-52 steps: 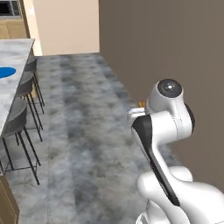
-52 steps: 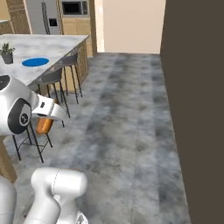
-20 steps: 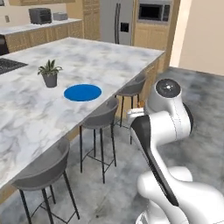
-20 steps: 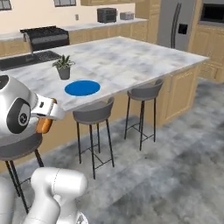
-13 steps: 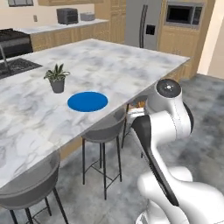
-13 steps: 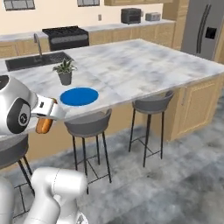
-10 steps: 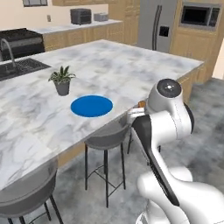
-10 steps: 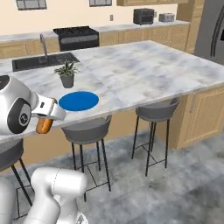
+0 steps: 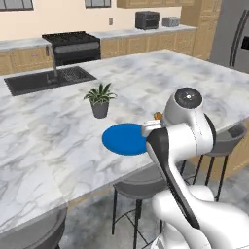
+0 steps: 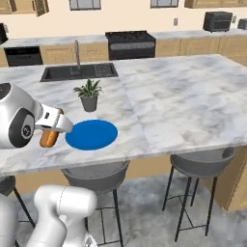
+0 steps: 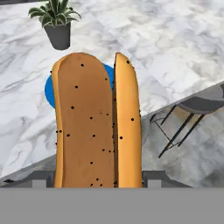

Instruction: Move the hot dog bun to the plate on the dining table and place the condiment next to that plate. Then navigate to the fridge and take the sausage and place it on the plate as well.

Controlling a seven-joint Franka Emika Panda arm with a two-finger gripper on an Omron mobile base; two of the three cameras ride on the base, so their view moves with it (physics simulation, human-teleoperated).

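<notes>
Potted plant (image 9: 99, 101) upright on marble ahead of me. Grey stools (image 10: 199, 164) tucked under near edge. Black stove (image 9: 72, 46) and toaster oven (image 9: 147, 20) along back counter.

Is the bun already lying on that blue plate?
No, the hot dog bun is held in the gripper off the table's edge, and the blue plate lies bare.
</notes>
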